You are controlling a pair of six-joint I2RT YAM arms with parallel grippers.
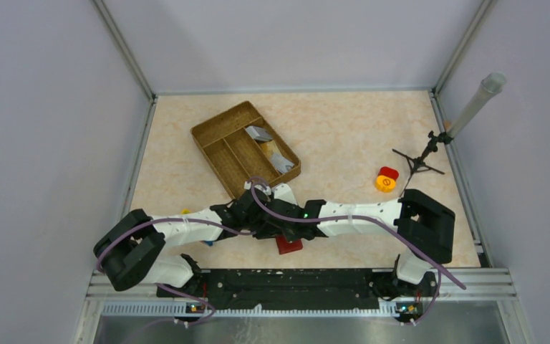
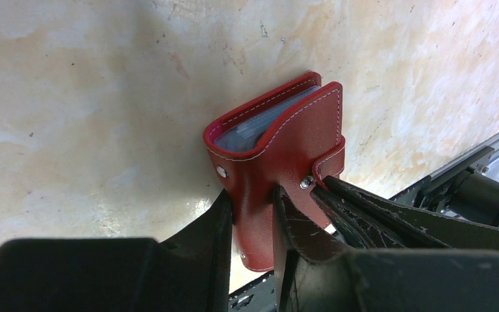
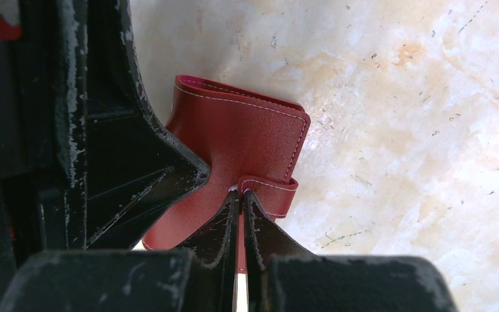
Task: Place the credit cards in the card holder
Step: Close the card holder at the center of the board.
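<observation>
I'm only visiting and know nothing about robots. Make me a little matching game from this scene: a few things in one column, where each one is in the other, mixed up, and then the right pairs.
Things:
1. red card holder
2. grey cards
3. yellow-and-red toy
4. small black tripod

Places:
A. lying in the brown woven tray
B. at the right edge of the table, carrying a grey tube
C. gripped by the left pincer and the right pincer
D. alone on the table, just left of the tripod

Pairs: 1-C, 2-A, 3-D, 4-B
</observation>
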